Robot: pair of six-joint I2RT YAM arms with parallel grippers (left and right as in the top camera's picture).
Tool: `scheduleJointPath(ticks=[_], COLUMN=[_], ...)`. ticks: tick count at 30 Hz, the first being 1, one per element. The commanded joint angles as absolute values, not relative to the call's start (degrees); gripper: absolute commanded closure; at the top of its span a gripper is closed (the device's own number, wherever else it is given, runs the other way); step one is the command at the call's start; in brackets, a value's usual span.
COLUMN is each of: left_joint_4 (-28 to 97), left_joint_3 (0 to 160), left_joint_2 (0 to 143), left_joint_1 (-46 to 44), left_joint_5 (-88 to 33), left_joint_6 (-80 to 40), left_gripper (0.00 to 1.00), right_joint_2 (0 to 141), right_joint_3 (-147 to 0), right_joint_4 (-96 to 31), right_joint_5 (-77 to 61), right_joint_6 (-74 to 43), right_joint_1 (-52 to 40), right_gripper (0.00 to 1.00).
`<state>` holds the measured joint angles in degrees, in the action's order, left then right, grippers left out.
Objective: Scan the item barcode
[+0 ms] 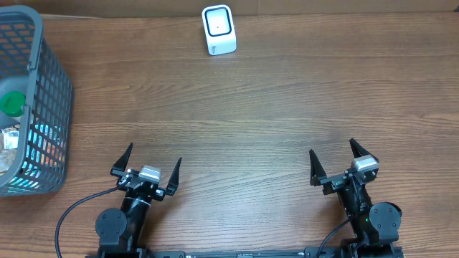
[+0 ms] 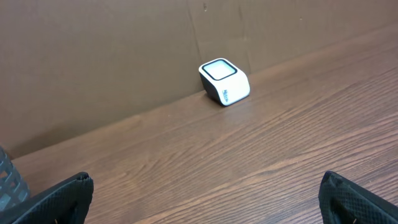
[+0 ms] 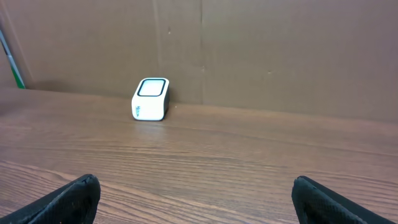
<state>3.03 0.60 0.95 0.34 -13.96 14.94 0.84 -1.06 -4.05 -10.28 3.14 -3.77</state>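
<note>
Black left fingers (image 2: 59, 199) fill both lower corners of the left wrist view, spread wide with only bare wood grain between them, nothing pinched! Same story on the other side: the black right fingers (image 3: 65, 199) stand far apart at the bottom of the right wrist view, and they grip nothing either. From overhead, both arms sit at the near edge of the brown wood-grain tabletop (image 1: 251, 107), left and right, well apart from each other, tips pointing toward the far side.

And there is the small white box-shaped barcode scanner (image 1: 219, 29), dark-framed window facing up, standing alone at the far edge of the tabletop, roughly midway between the two arms and well away from both. In the wrist views it stands just in front of a brown cardboard wall (image 2: 93, 62).

Over at the far left, a grey plastic mesh basket (image 1: 51, 107) stands on the tabletop, well apart from the scanner. Inside it, a green round cap (image 1: 11, 102) shows near the top, with pale and blue packaged goods (image 1: 32, 147) below; I cannot tell what these are, and no barcode is readable.
</note>
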Motion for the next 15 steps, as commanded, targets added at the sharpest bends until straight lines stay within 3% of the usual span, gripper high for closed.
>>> scheduleJointPath(ticks=[1,15], left_joint_4=[2.96,2.96], left_joint_3=[0.27,0.27], left_joint_2=[0.25,0.25], left_joint_1=[0.05,0.05], left_joint_5=[-14.48,-14.44], left_joint_6=[14.11,14.59], left_gripper=[0.0,0.0], right_joint_2=[0.16,0.16], right_joint_3=[-0.45,-0.45], right_joint_4=[-3.73,-3.73], right_joint_5=[-10.57,-10.57], right_joint_6=[2.9,2.9], right_joint_1=[-3.51,-3.51], right_gripper=[0.0,0.0])
